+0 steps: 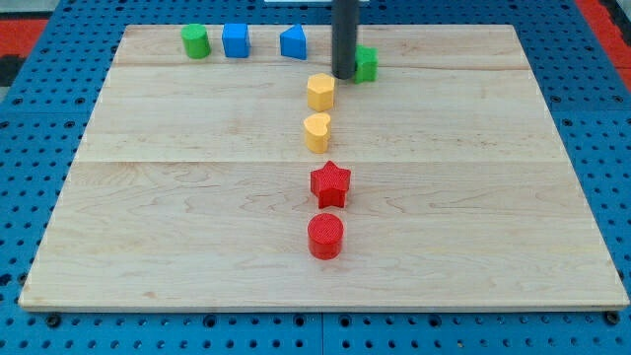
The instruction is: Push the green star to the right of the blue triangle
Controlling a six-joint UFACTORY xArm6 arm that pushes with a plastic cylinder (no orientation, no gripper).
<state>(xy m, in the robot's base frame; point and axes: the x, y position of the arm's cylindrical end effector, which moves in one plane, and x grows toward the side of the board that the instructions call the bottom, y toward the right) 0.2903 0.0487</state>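
Note:
The green star (367, 63) sits near the view's top, right of centre, partly hidden by my rod. My tip (344, 76) rests on the board against the star's left side. The blue triangle (293, 42) lies to the left of the tip, a short gap away, on the same top row. The star stands to the right of the triangle and slightly lower in the view.
A green cylinder (195, 41) and a blue cube (235, 40) stand at the top left. Down the middle run a yellow hexagon (320, 92), a yellow heart (316, 131), a red star (330, 184) and a red cylinder (325, 237). The wooden board (148, 217) lies on a blue pegboard.

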